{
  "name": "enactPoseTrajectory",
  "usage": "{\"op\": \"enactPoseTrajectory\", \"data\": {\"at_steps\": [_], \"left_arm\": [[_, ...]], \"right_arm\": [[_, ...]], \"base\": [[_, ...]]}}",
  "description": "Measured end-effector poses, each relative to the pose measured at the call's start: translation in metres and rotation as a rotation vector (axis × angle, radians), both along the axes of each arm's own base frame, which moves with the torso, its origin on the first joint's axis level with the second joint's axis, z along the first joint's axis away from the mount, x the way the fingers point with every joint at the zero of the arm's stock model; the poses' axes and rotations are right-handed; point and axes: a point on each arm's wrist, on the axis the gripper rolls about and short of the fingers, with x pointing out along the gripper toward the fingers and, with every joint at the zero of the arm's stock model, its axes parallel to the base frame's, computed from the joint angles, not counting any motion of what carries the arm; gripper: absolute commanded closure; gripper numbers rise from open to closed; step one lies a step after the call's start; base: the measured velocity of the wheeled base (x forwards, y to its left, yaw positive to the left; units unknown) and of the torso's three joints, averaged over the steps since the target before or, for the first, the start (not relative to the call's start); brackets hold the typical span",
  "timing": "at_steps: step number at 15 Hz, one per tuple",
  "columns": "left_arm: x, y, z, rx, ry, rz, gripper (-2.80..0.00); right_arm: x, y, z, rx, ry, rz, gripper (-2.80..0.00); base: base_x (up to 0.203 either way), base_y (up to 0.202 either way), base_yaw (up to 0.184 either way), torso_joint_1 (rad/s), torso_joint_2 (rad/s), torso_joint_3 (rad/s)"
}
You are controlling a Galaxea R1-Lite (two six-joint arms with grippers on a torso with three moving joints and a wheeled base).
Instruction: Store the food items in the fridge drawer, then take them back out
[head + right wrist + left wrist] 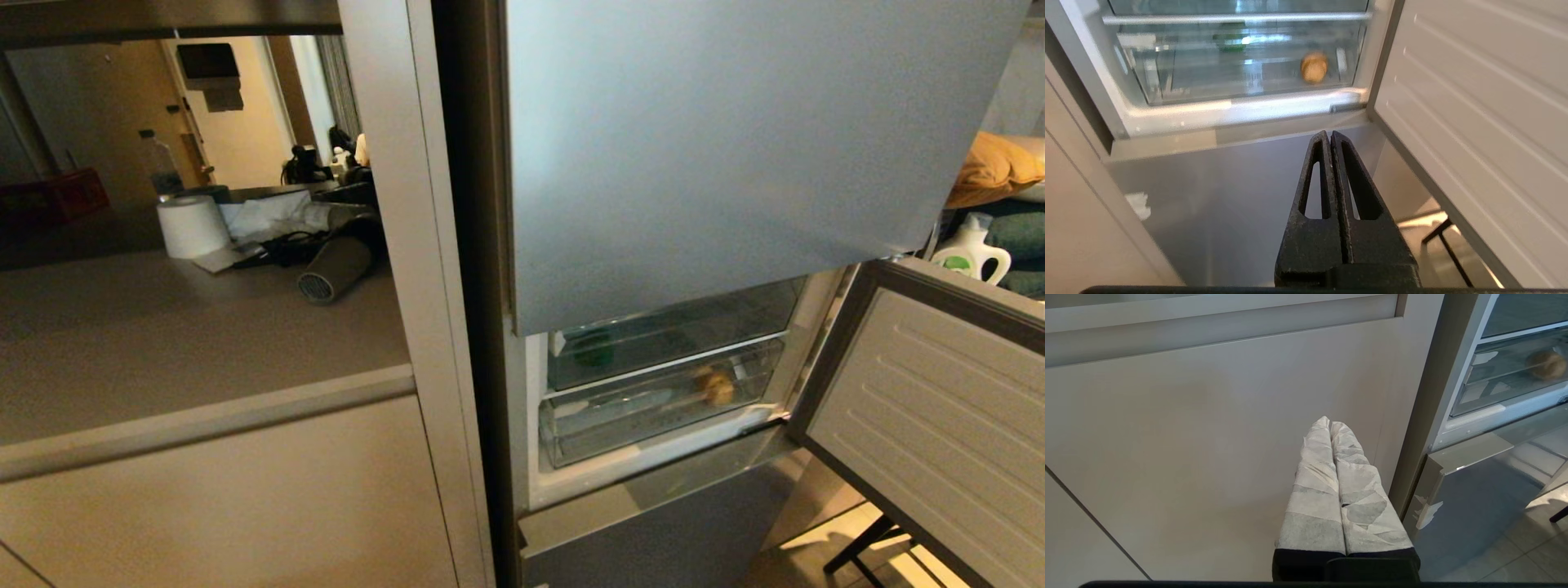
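Open fridge door (931, 425) swung out to the right, ribbed inner panel facing in, leaving a free gap in front of the compartment. Beige cabinet front (220, 498) flush along the left edge of the fridge, tabletop (163, 327) above it with a paper roll (192, 226).

Fridge drawer (653, 404) pushed in, clear front wall just behind the white sill. Tan-yellow potato-like lump (718, 386) inside toward the right end, rounded and matte, seen through the plastic. Green bell pepper (594, 349) farther back in the same drawer, at the left, glossy and dark.

Left claw (1329, 422) shut tight, white-wrapped fingers pressed together, empty, low before the cabinet front. Right claw (1328, 134) shut too, black fingers touching, empty, below the sill and well apart from the drawer.
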Motion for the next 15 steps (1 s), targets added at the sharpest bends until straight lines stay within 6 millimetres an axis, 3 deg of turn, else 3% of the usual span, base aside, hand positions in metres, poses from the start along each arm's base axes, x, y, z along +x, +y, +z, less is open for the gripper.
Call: {"op": "enactPoseTrajectory", "data": {"at_steps": [15], "left_arm": [[0.0, 0.0, 0.0001, -0.007, -0.001, 0.0, 0.0]], "right_arm": [[-0.0019, 0.0001, -0.0014, 0.021, -0.022, 0.002, 0.0]], "base": [[-0.007, 0.0, 0.0, 0.001, 0.0, 0.0]]}}
